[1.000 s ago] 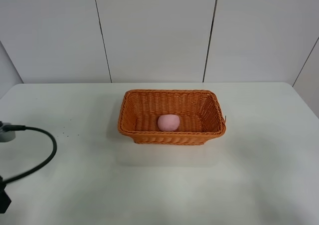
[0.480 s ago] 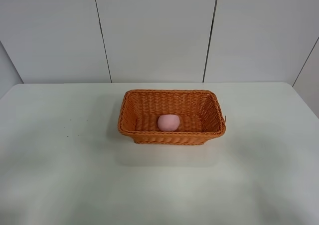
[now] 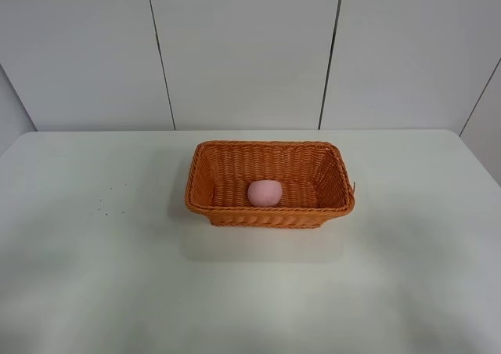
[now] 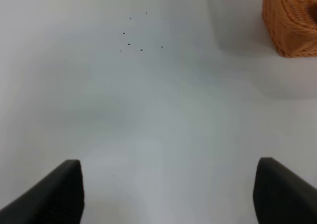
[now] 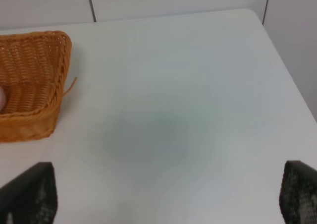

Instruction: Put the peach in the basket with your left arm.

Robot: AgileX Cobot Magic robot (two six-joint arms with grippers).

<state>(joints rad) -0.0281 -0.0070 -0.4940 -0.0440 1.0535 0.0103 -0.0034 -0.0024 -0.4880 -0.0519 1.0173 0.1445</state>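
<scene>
The pale pink peach (image 3: 264,193) lies inside the orange-brown wicker basket (image 3: 270,146) at the middle of the white table. Neither arm shows in the high view. In the left wrist view my left gripper (image 4: 168,194) is open and empty over bare table, its two dark fingertips (image 4: 54,194) wide apart, with a corner of the basket (image 4: 292,21) far off. In the right wrist view my right gripper (image 5: 163,199) is open and empty, with the basket's end (image 5: 29,85) and a sliver of the peach (image 5: 2,99) at one side.
The white table (image 3: 117,276) runs to a paneled white wall at the back. A few small dark specks (image 4: 141,35) mark the table left of the basket. The table's right edge (image 5: 287,70) shows in the right wrist view.
The left arm and its black cable, seen at the left edge of the high view one second ago, have drawn out of that view. The peach and basket have not moved.
</scene>
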